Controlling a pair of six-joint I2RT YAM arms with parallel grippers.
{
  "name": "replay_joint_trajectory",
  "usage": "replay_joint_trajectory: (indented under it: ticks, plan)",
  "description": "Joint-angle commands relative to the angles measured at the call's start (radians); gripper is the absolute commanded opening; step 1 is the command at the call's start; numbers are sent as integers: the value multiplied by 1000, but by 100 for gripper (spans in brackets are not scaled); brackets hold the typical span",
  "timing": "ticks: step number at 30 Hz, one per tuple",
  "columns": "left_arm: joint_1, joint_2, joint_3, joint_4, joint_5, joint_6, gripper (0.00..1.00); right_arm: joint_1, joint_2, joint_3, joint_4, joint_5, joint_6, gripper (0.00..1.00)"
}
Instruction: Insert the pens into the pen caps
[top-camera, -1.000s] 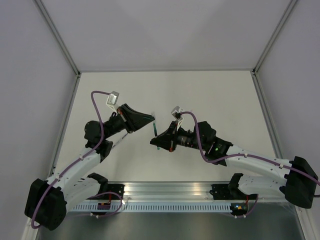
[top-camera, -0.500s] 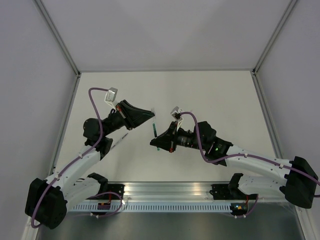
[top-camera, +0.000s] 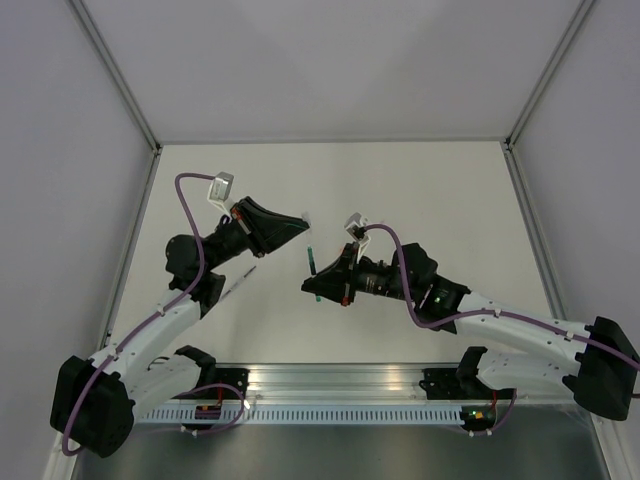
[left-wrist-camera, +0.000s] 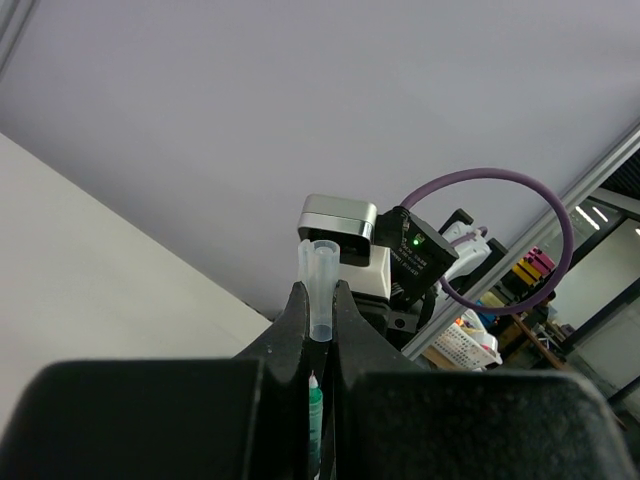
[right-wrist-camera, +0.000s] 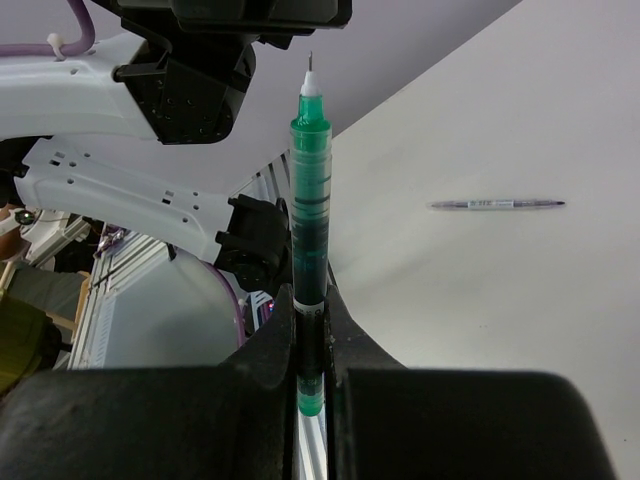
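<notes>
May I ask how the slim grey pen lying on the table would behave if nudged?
The slim grey pen looks round and lies flat on the smooth white table, so it would probably roll. Being thin, it is likely light.

Green pen (right-wrist-camera: 308, 220) looks like glossy see-through plastic with a tiny metal tip. The pen cap (left-wrist-camera: 320, 290) is clear plastic, a bit frosted. Both sets of fingers (right-wrist-camera: 272, 350) are matt black plastic, the worktop (top-camera: 420, 190) is smooth matt off-white, and the front rail (top-camera: 340, 380) is shiny brushed metal.
</notes>
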Motion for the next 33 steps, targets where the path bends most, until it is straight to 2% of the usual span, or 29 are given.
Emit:
replay_joint_trajectory:
  ticks: [1,5,16,19,27,33]
  plan:
    - [-4,-13,-16,39,-6,23,2,4,-29,-3,20,6,-10,0]
    - [-6,-11,-39,57,-4,20,2,4,-34,5,12,18,-15,0]
    - [-6,1,-117,241,22,-69,2,4,3,41,3,36,-18,0]
    - [-6,-21,-118,231,20,-61,2,6,14,51,3,27,-18,0]
    - [-6,-62,-38,39,-14,32,2,6,31,41,44,-7,14,0]
    - [-6,-67,-19,14,-18,37,2,4,15,25,41,6,7,0]
